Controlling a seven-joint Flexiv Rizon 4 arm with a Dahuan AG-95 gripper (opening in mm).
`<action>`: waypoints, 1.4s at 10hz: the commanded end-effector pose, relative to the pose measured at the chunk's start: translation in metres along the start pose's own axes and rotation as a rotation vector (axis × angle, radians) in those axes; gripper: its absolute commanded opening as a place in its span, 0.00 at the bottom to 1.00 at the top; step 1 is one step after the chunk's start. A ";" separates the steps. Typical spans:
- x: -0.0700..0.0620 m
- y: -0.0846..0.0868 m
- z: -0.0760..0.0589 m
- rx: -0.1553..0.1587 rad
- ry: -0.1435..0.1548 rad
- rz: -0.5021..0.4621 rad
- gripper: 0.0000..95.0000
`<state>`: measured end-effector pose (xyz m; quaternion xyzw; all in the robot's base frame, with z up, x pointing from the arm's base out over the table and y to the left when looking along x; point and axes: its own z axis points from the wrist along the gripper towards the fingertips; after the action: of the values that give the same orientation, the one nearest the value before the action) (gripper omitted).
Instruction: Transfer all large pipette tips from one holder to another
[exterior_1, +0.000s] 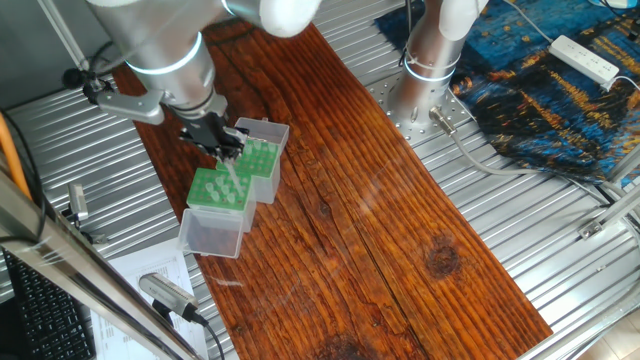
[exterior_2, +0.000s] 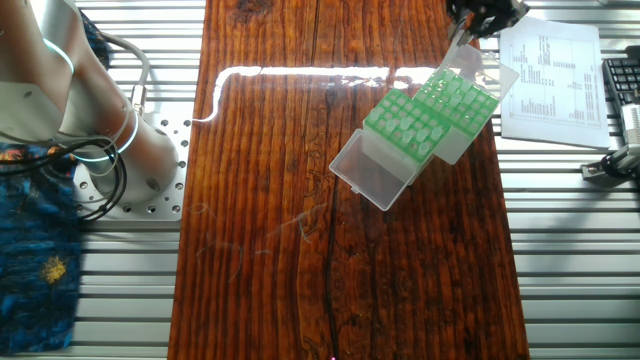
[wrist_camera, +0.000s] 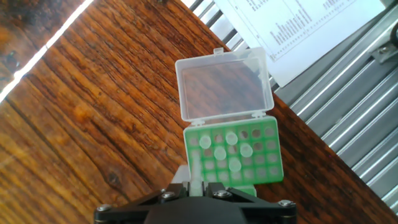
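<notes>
I held the arm's black two-finger gripper (exterior_1: 228, 148) above two green plastic tip racks (exterior_2: 428, 113) with clear hinged lids, set side by side on the dark wooden surface (exterior_1: 380, 230). The fingers appeared closed on one pale translucent pipette tip (wrist_camera: 196, 174), carried upright, presumably for a straight drop into a hole. A few tips (wrist_camera: 231, 149) stood in the farther rack (lid folded back). The printed sheet (exterior_2: 548, 70) nearby was unreadable.

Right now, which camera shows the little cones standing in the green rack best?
The hand view: it looks straight down on the large pipette tips in the green rack, each one separate. In both fixed views the tips are smaller and harder to tell apart.
</notes>
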<state>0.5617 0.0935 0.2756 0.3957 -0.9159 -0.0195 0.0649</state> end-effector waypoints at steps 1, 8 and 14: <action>0.001 0.003 -0.011 -0.003 0.004 -0.004 0.00; 0.031 0.016 -0.037 0.009 0.053 -0.012 0.00; 0.066 0.027 -0.025 0.023 0.047 -0.031 0.00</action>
<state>0.4990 0.0634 0.3080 0.4110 -0.9084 -0.0014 0.0766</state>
